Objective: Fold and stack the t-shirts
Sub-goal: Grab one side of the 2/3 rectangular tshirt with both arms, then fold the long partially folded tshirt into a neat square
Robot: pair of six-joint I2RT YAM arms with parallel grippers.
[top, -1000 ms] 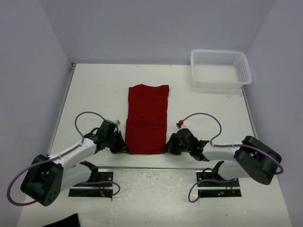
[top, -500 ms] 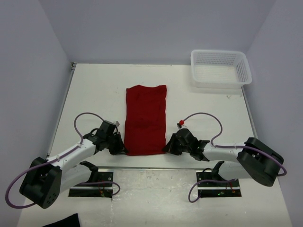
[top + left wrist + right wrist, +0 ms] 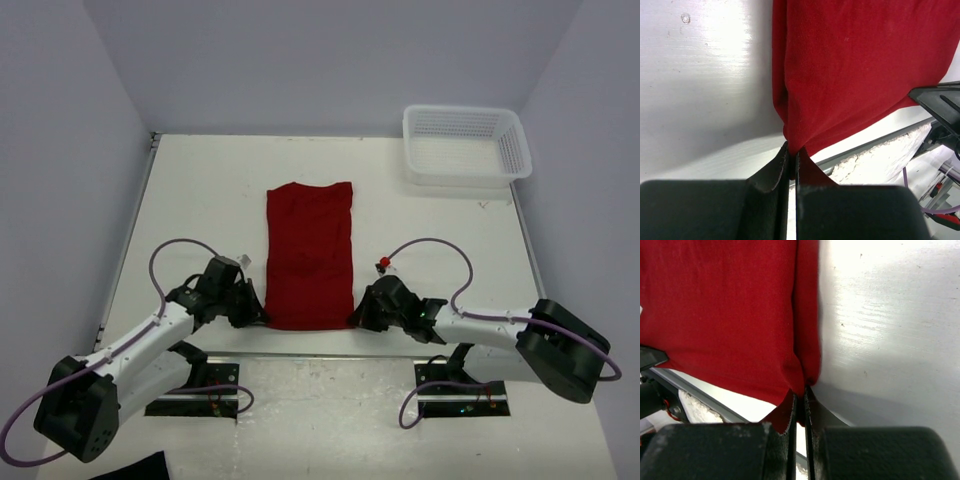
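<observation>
My left gripper is pinched shut on the near-left corner of the shirt. My right gripper is pinched shut on its near-right corner. In each wrist view the red cloth gathers into a small tuck where my fingertips meet, and a sliver of it is caught between the closed jaws.

The shirt lies between my two grippers and stretches away from them across the middle of the table. Its near hem runs straight from one gripper to the other, close to the table's near edge. It lies flat as a narrow, roughly rectangular strip, with its long axis running near to far and its short edges at the near and far ends. The strip leans only slightly, its far end sitting a touch right of square. The far edge looks faintly dipped, which may be the neckline, though from above I cannot be sure which end is the collar. Low creases cross the middle of the cloth.

The basket sits at the far right corner, well apart from the shirt. A black scrap shows at the near left, behind my left arm's base.
</observation>
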